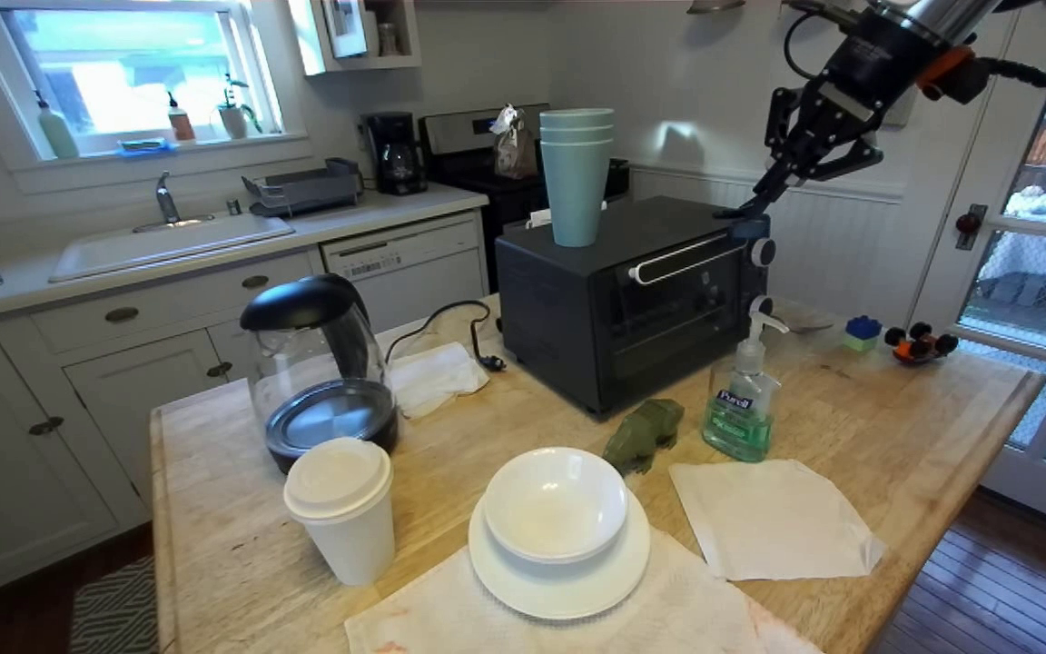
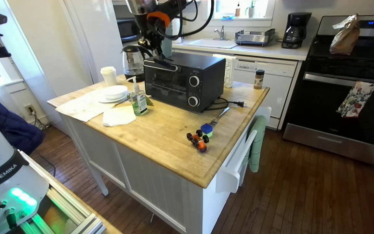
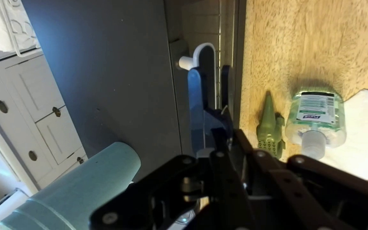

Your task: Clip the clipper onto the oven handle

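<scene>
While the gripper [image 3: 231, 139] pinches it, the clipper [image 3: 195, 102] points lengthwise along the oven handle [image 3: 207, 57].

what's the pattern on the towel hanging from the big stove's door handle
The towel has a multicoloured floral print, best seen in an exterior view.

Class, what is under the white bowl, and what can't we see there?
A white plate sits under the bowl, partly over a pale sheet. The bowl hides the plate's middle.

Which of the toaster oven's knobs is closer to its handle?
The upper knob; the lower knob sits beneath it, farther from the oven handle.
</scene>
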